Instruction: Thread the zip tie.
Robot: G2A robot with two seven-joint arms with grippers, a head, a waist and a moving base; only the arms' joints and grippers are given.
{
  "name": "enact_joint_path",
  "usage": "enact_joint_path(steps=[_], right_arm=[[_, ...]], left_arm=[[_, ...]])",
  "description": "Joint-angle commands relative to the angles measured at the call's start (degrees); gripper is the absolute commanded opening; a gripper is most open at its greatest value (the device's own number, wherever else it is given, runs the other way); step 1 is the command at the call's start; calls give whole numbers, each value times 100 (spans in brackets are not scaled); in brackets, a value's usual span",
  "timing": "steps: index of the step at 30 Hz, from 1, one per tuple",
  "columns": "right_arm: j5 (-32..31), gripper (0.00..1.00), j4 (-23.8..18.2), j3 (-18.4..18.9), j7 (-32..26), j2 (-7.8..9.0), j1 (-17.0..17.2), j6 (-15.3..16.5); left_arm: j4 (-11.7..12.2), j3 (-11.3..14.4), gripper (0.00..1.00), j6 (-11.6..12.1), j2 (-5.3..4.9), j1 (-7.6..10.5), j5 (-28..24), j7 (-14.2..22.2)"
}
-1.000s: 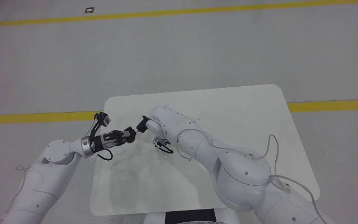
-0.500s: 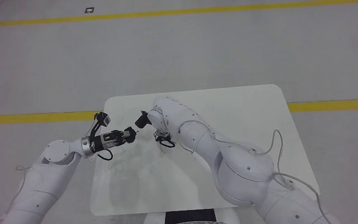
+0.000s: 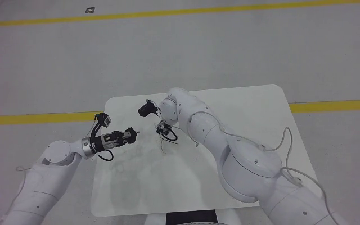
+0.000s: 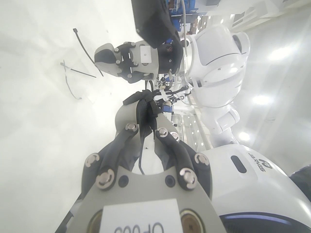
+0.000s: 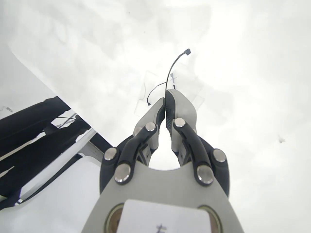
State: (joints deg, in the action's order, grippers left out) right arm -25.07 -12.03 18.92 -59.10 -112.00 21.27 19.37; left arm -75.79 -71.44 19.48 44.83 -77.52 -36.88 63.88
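My right gripper (image 5: 165, 98) is shut on the tail of a black zip tie (image 5: 173, 66), whose head points away from the fingers, low over the white table (image 3: 253, 112). The left wrist view shows the same right gripper (image 4: 100, 60) and its tie (image 4: 83, 47). My left gripper (image 4: 143, 103) is shut, with a thin black strand, apparently another zip tie (image 4: 141, 151), running back between its fingers. From above, the left gripper (image 3: 132, 134) hovers near the table's left side, and the right gripper (image 3: 162, 128) stands apart to its right.
Loose zip ties (image 5: 155, 87) lie on the table under the right gripper, one black and curved, with a small white piece beside it; they also appear as loose ties (image 4: 81, 71). The table's near-left edge (image 5: 73, 112) runs close by.
The right gripper has pulled away from the left gripper, moving forward and slightly right with its tie. The left arm has stayed in place.
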Motion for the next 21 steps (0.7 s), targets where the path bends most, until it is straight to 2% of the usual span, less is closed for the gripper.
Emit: enact_joint_path(steps=[1, 14, 21], right_arm=[[114, 0, 15, 99, 222, 47, -25, 11], [165, 0, 11, 139, 315, 64, -31, 11], [196, 0, -5, 309, 818, 182, -57, -565]], left_arm=[[0, 0, 0, 0, 0, 0, 0, 0], [0, 0, 0, 0, 0, 0, 0, 0], [0, 0, 0, 0, 0, 0, 0, 0]])
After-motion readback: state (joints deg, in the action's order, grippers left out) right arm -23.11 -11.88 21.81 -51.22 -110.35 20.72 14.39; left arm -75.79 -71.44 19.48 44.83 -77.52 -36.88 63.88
